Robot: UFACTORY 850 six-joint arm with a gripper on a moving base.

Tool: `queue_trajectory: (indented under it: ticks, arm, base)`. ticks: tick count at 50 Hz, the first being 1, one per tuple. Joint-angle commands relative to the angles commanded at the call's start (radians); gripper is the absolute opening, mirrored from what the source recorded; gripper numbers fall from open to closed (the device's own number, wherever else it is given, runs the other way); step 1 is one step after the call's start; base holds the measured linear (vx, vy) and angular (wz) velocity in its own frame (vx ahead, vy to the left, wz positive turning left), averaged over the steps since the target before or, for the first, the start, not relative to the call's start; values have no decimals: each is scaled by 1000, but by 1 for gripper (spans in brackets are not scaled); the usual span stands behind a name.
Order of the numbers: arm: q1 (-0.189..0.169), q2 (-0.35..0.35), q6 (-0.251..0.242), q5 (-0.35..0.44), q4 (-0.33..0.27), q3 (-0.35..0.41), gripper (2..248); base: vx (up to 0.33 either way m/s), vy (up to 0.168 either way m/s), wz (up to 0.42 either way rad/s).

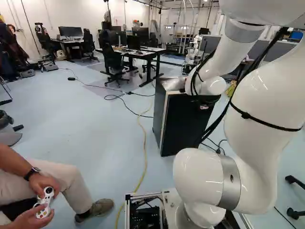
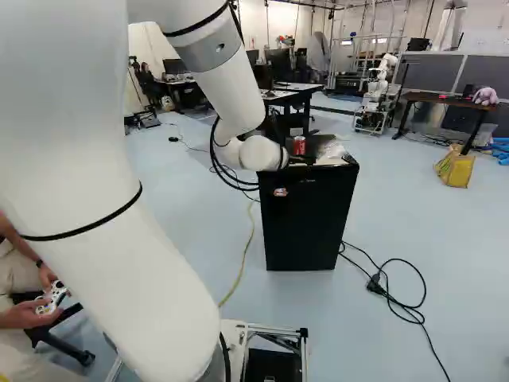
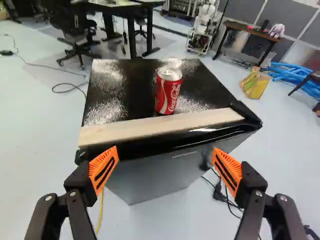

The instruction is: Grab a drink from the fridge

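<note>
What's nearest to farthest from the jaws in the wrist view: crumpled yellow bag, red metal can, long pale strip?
1. Long pale strip, along black fridge's top front edge.
2. Red metal can, behind strip.
3. Yellow bag, on the floor beyond.

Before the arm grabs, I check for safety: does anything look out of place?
A red metal can stands upright on top of the boxy black fridge, odd if drinks belong inside. A black cable lies in loose loops beside it, a possible snag.
</note>
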Motion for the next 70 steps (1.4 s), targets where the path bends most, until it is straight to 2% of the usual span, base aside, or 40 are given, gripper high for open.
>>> queue_trajectory:
  ticks: [20, 39, 56, 70]
  arm:
    - [0, -19, 0, 181, 63, 1, 247]
    - [0, -60, 0, 295, 96, 3, 247]
    - [1, -102, 0, 316, 101, -1, 247]
    - [9, -166, 0, 316, 101, -38, 247]
  base:
    - [0, 0, 0]
    - [0, 0, 0]
    - [0, 0, 0]
    - [0, 0, 0]
